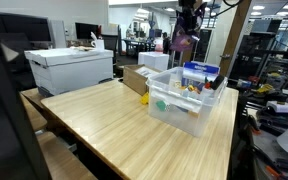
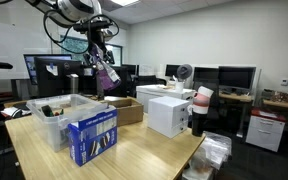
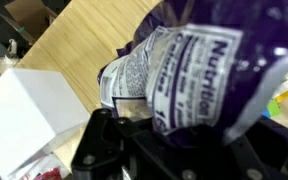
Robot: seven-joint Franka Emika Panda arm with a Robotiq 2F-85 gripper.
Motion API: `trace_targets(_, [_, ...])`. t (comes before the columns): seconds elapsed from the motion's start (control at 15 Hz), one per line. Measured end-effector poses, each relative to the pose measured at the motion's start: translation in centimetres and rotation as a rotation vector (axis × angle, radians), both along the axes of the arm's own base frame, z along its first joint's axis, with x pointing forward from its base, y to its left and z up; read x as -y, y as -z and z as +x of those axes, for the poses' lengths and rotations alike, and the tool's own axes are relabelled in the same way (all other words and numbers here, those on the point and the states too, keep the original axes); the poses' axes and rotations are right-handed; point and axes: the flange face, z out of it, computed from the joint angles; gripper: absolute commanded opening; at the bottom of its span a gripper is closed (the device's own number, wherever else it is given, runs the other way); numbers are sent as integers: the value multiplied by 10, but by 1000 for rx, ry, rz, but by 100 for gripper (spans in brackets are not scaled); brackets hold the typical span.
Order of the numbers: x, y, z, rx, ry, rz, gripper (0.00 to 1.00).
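Purple and crinkled, the purple bag (image 3: 199, 70) fills most of the wrist view, its white nutrition panel turned toward us; below it we see the dark body of the tool (image 3: 149, 125), whose fingers are pinched on the bag's lower folds, though the fingertips themselves are hidden by the foil. In both exterior views the tool (image 1: 189, 22) (image 2: 100, 56) hangs high over the far part of the wooden surface (image 1: 104, 130) (image 2: 149, 155), and the purple bag (image 1: 182, 42) (image 2: 106, 73) dangles beneath it in the air, well apart from the surface and touching nothing else. Under and near it stands a clear bin (image 1: 184, 112) (image 2: 52, 118) with small coloured things inside, too small for us to name; a blue box (image 1: 200, 74) (image 2: 92, 136) stands upright at the bin; a cardboard box (image 1: 136, 79) (image 2: 126, 108) lies just beside the bin, and a white box (image 1: 154, 60) (image 2: 169, 113) sits next to that. Whether the bag hangs over the bin or over the cardboard box, we cannot tell; the wrist view shows bare wood (image 3: 79, 45) past the bag's edge.
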Motion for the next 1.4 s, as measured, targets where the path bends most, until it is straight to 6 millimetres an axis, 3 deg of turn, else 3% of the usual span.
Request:
trace_targets(0.53, [84, -20, -28, 47, 305, 57, 3])
trace_targets(0.87, [117, -28, -50, 87, 450, 128, 3])
trace_targets(1.4, [154, -22, -92, 106, 626, 180, 3])
